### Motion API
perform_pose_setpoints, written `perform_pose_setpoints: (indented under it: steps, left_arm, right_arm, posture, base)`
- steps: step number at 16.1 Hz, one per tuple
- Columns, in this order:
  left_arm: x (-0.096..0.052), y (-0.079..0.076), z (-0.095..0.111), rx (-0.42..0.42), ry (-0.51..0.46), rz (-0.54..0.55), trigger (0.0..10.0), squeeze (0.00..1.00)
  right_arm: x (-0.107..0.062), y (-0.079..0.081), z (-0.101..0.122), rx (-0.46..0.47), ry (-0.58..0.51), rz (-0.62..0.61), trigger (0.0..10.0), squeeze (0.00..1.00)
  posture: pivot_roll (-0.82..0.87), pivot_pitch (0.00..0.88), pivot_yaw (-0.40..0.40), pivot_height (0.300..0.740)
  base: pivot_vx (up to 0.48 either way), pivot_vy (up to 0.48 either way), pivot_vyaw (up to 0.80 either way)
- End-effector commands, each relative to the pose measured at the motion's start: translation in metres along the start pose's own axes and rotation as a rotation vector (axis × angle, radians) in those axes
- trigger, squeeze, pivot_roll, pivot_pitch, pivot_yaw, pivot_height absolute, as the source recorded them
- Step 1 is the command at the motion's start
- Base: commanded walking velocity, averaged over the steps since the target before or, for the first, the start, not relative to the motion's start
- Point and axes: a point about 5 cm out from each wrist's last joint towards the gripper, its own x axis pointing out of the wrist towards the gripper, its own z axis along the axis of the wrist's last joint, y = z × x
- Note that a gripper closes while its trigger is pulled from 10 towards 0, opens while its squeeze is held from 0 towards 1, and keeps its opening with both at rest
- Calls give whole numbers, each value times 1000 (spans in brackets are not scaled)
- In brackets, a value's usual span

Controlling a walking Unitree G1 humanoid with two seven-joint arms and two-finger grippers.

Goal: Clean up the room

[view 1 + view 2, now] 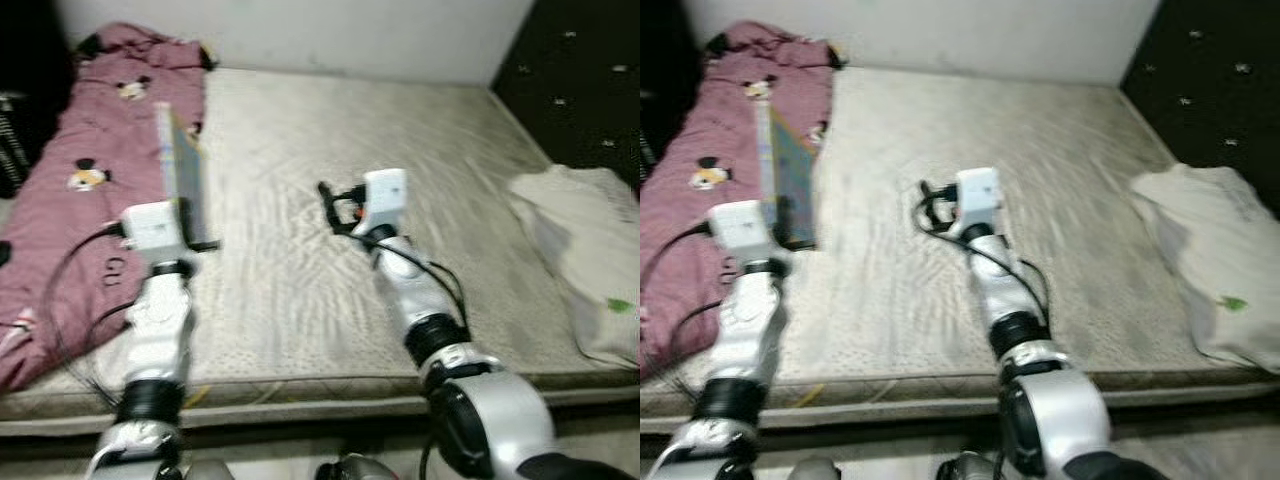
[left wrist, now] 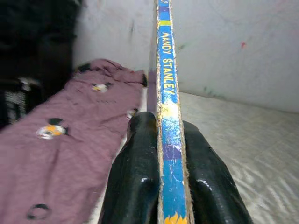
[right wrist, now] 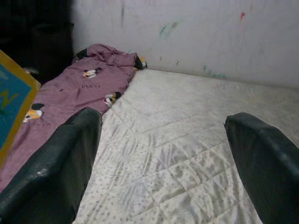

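A thin picture book [image 1: 180, 175] stands upright on edge above the mattress [image 1: 400, 150], with my left gripper [image 1: 190, 235] shut on its lower end. Its blue and yellow spine [image 2: 167, 116] runs between the two black fingers [image 2: 135, 177] in the left wrist view. My right gripper [image 1: 335, 210] hovers open over the middle of the mattress, its fingers [image 3: 56, 172] spread wide with nothing between them. A maroon cartoon-print blanket [image 1: 95, 170] lies along the mattress's left side, just left of the book.
A cream pillow [image 1: 590, 250] lies at the mattress's right edge. A white wall [image 1: 320, 30] runs behind the bed. A dark chest of drawers is at the far right and a dark object [image 1: 15, 110] at the far left.
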Motion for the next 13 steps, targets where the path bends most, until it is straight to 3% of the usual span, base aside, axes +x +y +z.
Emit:
perform_pose_setpoints:
  steps: [1, 4, 7, 11, 13]
  left_arm:
    - [3, 8, 21, 18, -95, 12, 10000, 0]
    - [-2, 10, 22, -11, -96, -9, 10000, 0]
    - [-32, 7, 2, -67, -17, 30, 10000, 0]
    - [-31, -7, -8, -73, 31, 1, 10000, 0]
    - [-29, -23, -10, -96, 61, -85, 10000, 0]
  right_arm:
    - [2, 4, 7, -43, -28, 18, 10000, 0]
    - [0, 8, 2, -70, -6, 41, 10000, 0]
    - [-14, 8, -25, -87, 106, 80, 10000, 0]
    - [-22, -7, -23, -116, 57, 55, 10000, 0]
    - [-33, -26, -26, -104, 46, -49, 10000, 0]
  posture:
    - [106, 0, -90, 740]
    - [116, 0, -83, 740]
    - [130, 0, -119, 740]
    - [83, 0, -75, 740]
    - [21, 0, 3, 740]
  base:
    - [0, 0, 0]
    - [0, 0, 0]
    - [0, 0, 0]
    - [0, 0, 0]
    - [0, 0, 0]
